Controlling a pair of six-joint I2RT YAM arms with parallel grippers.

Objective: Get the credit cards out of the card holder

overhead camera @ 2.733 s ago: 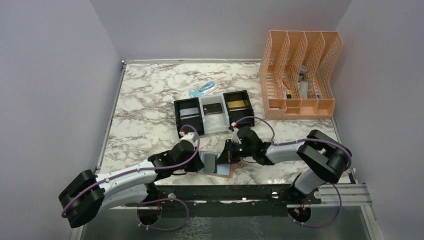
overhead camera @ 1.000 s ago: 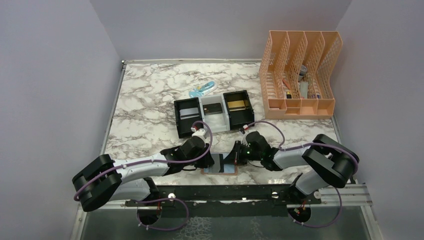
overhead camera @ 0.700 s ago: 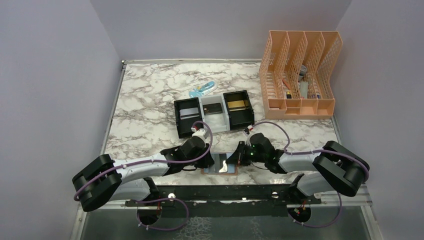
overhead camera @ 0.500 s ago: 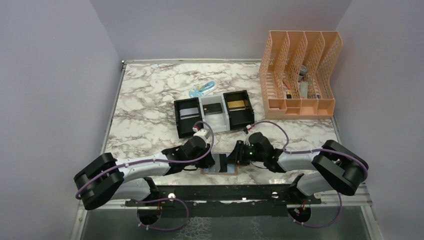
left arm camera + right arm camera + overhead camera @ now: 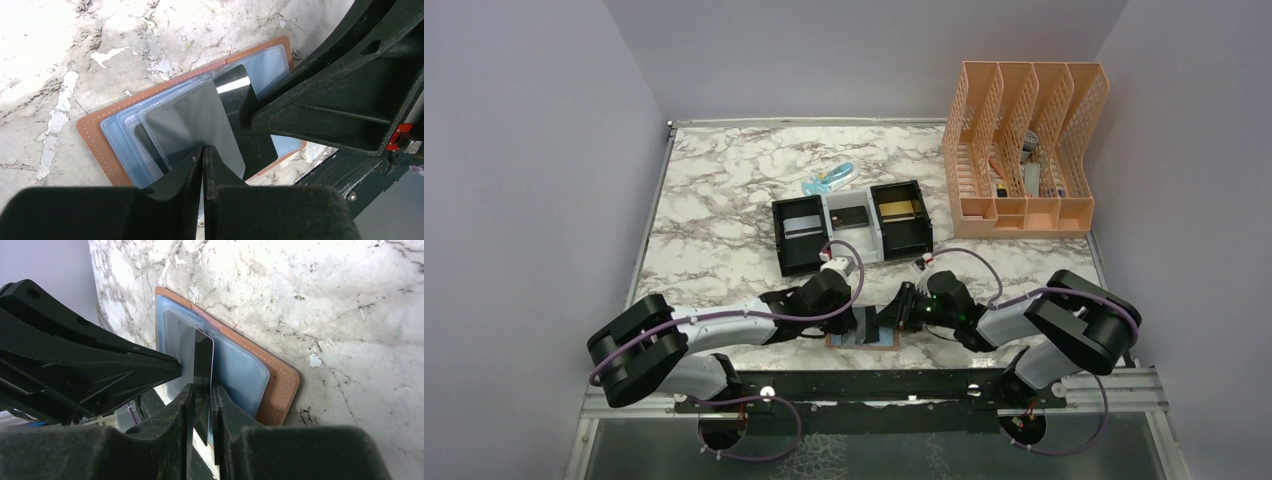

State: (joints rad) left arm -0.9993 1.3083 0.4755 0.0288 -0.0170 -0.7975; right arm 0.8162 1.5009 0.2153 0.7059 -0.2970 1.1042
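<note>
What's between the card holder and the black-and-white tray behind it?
Bare marble tabletop, nothing else, between the card holder and the tray; the left arm reaches over that strip. Top view shows it.

Lower centre of the overhead view: the two arms' heads cover most of the card holder (image 5: 862, 343), leaving you only a strip between them. At the bottom of the left wrist view, the left gripper (image 5: 204, 150) hides the near end of a grey panel (image 5: 200, 117). You cannot tell whether that panel is a card or a sleeve, or whether the closed fingers pinch it. The right arm's black body blocks the holder's right side there. In the right wrist view, the dark card (image 5: 203, 357) runs down between the fingers of the right gripper (image 5: 202, 392) and out of your sight. Upper right overhead, the contents of the peach file rack (image 5: 1024, 150) are too small to name.
</note>
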